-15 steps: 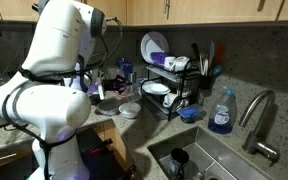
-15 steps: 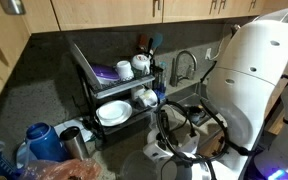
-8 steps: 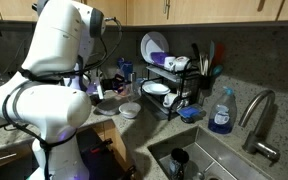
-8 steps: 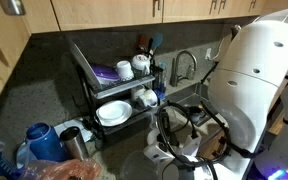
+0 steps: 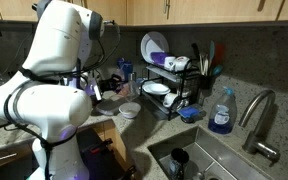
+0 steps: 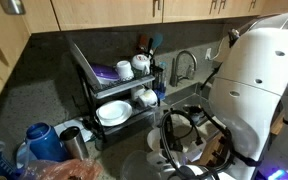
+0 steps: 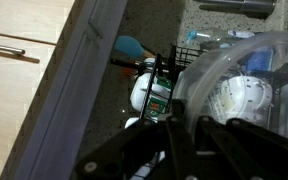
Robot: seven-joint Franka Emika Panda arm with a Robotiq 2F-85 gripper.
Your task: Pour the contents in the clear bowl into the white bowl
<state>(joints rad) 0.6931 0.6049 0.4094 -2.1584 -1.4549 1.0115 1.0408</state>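
In the wrist view my gripper (image 7: 192, 122) comes in from the bottom, its dark fingers (image 7: 177, 130) closed on the rim of the clear bowl (image 7: 234, 58). The bowl fills the right of that view and pale shapes show through its wall. The view is strongly tilted, with a cabinet edge running down the left. In an exterior view the gripper (image 5: 102, 90) hangs over the counter left of the dish rack. The white bowl (image 5: 130, 110) stands on the counter just right of and below it. I can faintly make out the clear bowl in both exterior views.
A black dish rack (image 5: 169, 85) with plates and cups stands behind the white bowl; it also shows in the exterior view from the other side (image 6: 119, 90). A blue soap bottle (image 5: 221, 112), a faucet (image 5: 259, 115) and a sink (image 5: 199, 155) lie to the right. My arm's body (image 6: 259, 100) blocks much of the counter.
The arm's upper body has hardly shifted in an exterior view and the wrist has turned a little. The white bowl and rack have not moved.
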